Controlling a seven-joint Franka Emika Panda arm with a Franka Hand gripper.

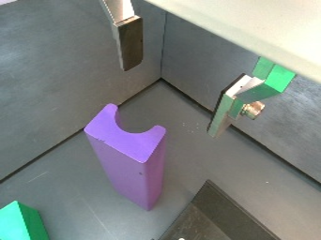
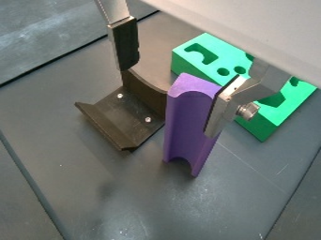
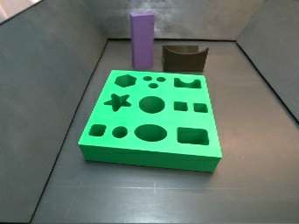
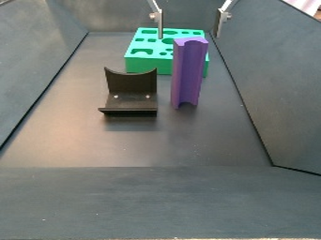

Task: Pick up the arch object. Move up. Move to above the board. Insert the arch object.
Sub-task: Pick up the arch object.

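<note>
The arch object point(image 4: 189, 70) is a tall purple block with a scooped notch down one side. It stands upright on the grey floor between the fixture point(image 4: 128, 94) and the right wall, and shows in both wrist views point(image 1: 126, 155) point(image 2: 189, 131) and against the back wall in a side view point(image 3: 142, 39). The green board point(image 3: 152, 114) with dark cut-outs lies flat behind it point(image 4: 157, 47). My gripper point(image 4: 190, 14) is open and empty just above the block's top, one finger on each side point(image 2: 175, 80) point(image 1: 177, 86).
The dark fixture point(image 2: 119, 117) stands next to the arch object, close to one finger point(image 2: 123, 47). It also shows in a side view point(image 3: 184, 59). Grey bin walls enclose the floor on all sides point(image 4: 251, 75).
</note>
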